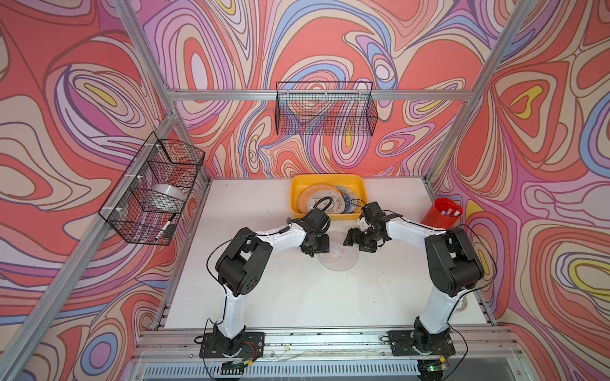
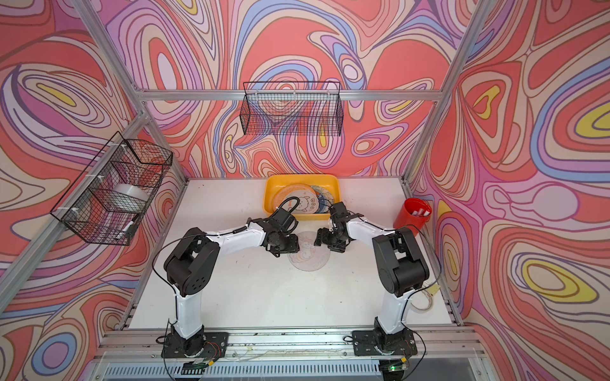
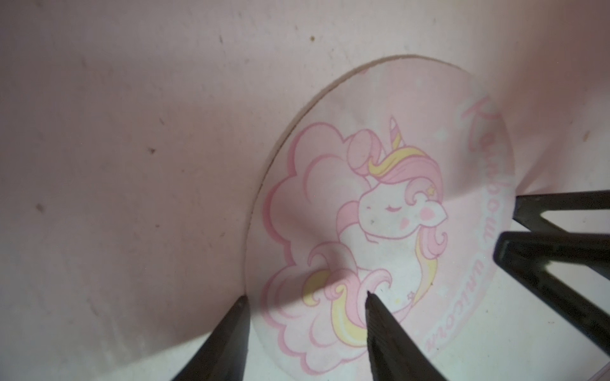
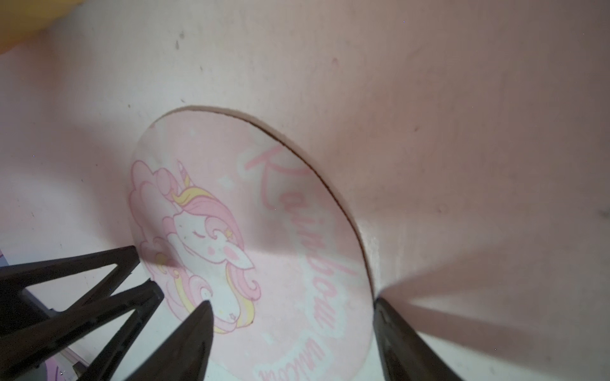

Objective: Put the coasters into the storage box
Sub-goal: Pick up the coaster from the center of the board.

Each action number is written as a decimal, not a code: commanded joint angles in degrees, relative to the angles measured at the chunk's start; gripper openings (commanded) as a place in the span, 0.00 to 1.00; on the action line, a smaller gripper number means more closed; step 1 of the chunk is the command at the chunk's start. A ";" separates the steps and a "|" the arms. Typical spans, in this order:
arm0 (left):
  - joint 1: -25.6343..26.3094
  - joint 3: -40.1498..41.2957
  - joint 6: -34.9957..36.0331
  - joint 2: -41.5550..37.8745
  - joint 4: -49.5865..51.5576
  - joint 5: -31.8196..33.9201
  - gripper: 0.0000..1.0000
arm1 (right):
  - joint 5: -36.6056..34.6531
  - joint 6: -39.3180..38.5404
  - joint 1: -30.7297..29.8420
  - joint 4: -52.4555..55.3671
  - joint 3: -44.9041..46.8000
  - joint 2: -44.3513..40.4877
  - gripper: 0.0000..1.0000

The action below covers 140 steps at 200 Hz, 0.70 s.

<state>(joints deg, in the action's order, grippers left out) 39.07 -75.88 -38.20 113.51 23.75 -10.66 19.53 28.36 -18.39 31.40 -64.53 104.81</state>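
Note:
A pale pink coaster (image 1: 340, 259) printed with a unicorn lies flat on the white table, between both arms. My left gripper (image 3: 305, 297) is down at one side of it, open, with one fingertip over the print and the other just off the disc's edge. My right gripper (image 4: 293, 301) stands open at the opposite side of the coaster (image 4: 280, 231), straddling its rim the same way. The left gripper (image 1: 313, 249) and right gripper (image 1: 351, 239) face each other across it. The yellow storage box (image 1: 326, 178) sits at the back with several coasters (image 1: 317, 194) overlapping inside.
A red cup (image 1: 440, 214) stands at the table's right edge. One black wire basket (image 1: 325, 109) hangs on the back wall. Another basket (image 1: 138, 214) on the left wall holds a white bowl. The left arm's wrist cable partly covers the box's front.

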 commanded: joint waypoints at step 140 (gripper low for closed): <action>0.57 2.84 -0.92 -2.62 -0.32 0.27 0.76 | 3.58 0.60 -0.39 1.18 0.53 -1.09 0.00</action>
<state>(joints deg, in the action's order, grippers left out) 39.40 -75.50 -38.63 113.16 22.22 -11.38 22.52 29.06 -18.44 29.56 -63.88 106.80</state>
